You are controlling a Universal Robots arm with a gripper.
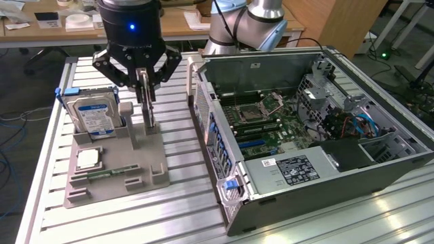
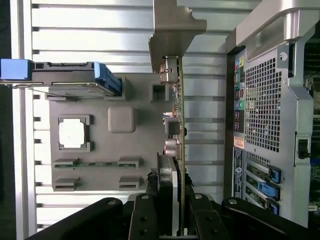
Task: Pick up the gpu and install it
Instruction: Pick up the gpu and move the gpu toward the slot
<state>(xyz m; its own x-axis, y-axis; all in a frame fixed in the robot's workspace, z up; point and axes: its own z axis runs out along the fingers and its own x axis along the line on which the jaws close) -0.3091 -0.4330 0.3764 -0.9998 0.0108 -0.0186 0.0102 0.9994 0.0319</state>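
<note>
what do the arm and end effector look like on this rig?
End effector: black, with a round body carrying a small blue light, then angular linked fingers with round bolt heads at the pivots. Arm: silver-grey tubes and rounded joints with pale blue-grey caps.

You are in a robot lab: a robot arm (image 1: 252, 24) stands by a metal table (image 1: 135, 221) with an open computer (image 1: 305, 206), near wooden desks (image 1: 169, 29) and floor cables (image 1: 9, 123).

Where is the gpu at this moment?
In the exterior view's left half, the gpu stands on edge on the grey holder, between the hard drive and the computer case, held by the gripper.
</note>
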